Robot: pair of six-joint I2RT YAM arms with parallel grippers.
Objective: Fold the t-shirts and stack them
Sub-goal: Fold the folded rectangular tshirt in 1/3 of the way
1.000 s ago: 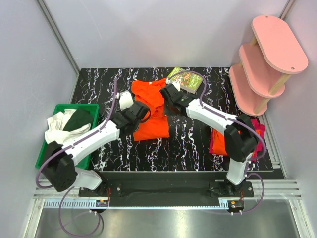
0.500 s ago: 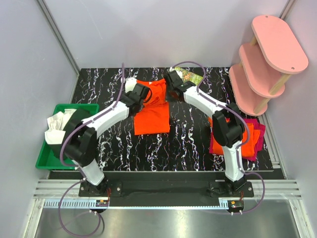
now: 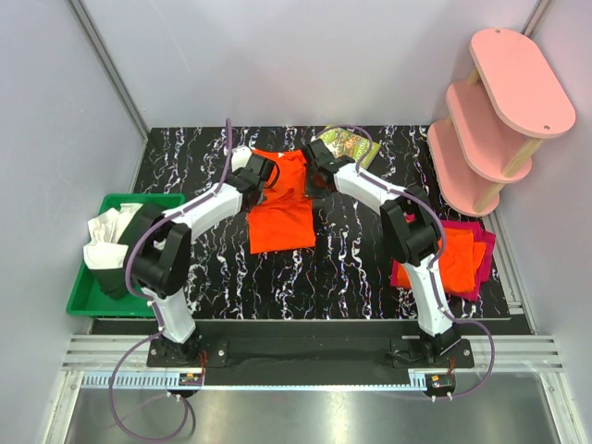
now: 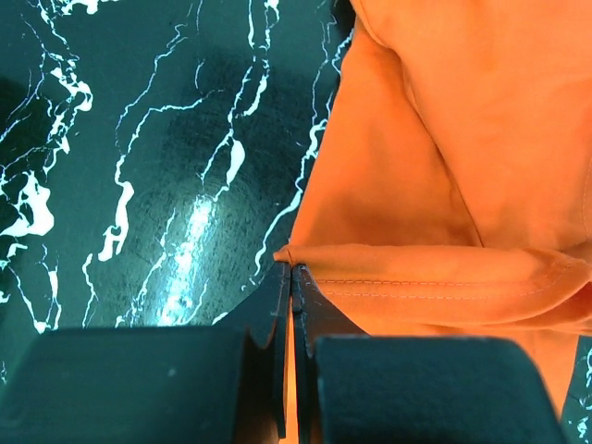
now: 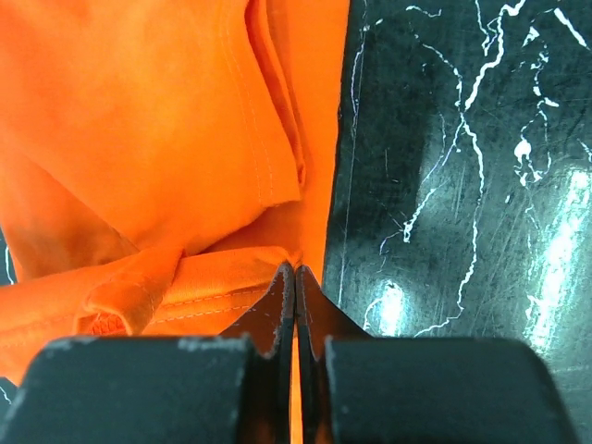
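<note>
As they stretch far forward, the left gripper [image 4: 289, 268] and right gripper [image 5: 294, 268] clamp the orange t-shirt [image 3: 282, 222]

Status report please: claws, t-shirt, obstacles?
Left claw shut on bright orange cloth t-shirt hem. Right claw shut on same shirt. Green picture book near right arm.
</note>
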